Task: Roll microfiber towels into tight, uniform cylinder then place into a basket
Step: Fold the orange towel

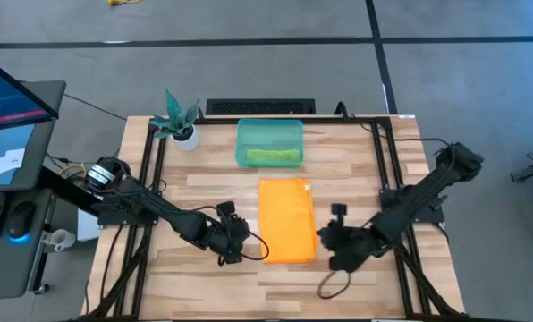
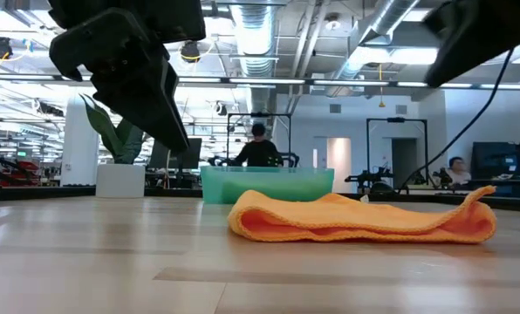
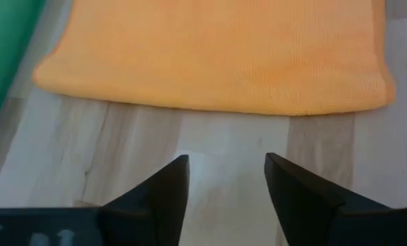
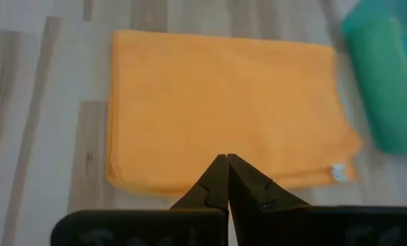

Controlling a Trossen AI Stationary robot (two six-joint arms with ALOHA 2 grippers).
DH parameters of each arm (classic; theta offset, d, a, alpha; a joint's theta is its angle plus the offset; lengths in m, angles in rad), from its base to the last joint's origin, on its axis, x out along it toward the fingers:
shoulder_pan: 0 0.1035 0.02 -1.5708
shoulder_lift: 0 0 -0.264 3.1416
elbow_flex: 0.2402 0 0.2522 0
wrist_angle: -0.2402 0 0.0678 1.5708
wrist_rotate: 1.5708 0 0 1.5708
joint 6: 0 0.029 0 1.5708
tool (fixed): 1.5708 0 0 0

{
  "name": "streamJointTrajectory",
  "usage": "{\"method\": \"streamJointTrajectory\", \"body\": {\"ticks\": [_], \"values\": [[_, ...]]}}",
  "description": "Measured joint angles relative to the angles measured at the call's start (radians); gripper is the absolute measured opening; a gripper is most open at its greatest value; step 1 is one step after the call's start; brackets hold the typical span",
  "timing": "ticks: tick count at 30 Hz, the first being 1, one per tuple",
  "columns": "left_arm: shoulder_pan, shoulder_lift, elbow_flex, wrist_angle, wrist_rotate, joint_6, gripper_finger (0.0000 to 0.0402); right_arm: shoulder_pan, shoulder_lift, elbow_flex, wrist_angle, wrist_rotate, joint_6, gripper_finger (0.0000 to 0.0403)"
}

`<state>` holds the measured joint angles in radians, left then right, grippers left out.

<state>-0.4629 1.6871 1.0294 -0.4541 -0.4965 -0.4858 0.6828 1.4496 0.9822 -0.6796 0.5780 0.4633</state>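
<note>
Orange towel [image 1: 287,220] folded flat mid-counter, long axis running from the near edge toward the teal basket [image 1: 269,143] just beyond its far end. Green towel [image 1: 273,156] already in the basket, looks rolled. Flanked on both long sides: left gripper [image 1: 240,244] just off the near-left corner, right gripper [image 1: 334,239] just off the near-right edge, neither touching cloth. Left gripper [image 3: 224,181] spread apart, empty, pointed square at the towel's long edge with bare counter [image 3: 217,137] between. Right gripper [image 4: 227,179] pinched together, nothing in it, tip aimed at the opposite long edge. About equally near, both at the near end. Judging by that: roll probably starts from the near short edge and travels along the long axis toward the basket. Orange towel not yet rolled.
</note>
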Motion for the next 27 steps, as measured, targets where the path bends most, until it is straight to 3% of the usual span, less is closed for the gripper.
{"method": "streamJointTrajectory", "body": {"ticks": [5, 10, 15, 21, 27], "values": [[0.000, 0.000, 0.000, 0.026, -0.012, 0.008, 0.0198, 0.099, -0.107, -0.093, -0.034, 0.102, 0.166, 0.0026], [-0.002, 0.000, 0.000, 0.136, 0.000, 0.129, 0.0199, 0.175, -0.134, -0.168, -0.002, 0.134, 0.280, 0.0025], [-0.026, 0.000, 0.000, 0.250, 0.042, 0.286, 0.0199, 0.201, -0.133, -0.225, 0.081, 0.132, 0.288, 0.0031], [-0.042, 0.002, 0.000, 0.293, 0.038, 0.335, 0.0199, 0.192, -0.133, -0.231, 0.154, 0.131, 0.269, 0.0041], [-0.042, 0.131, 0.013, 0.373, 0.047, 0.415, 0.0199, 0.157, -0.133, -0.231, 0.197, 0.080, 0.202, 0.0068]]}}
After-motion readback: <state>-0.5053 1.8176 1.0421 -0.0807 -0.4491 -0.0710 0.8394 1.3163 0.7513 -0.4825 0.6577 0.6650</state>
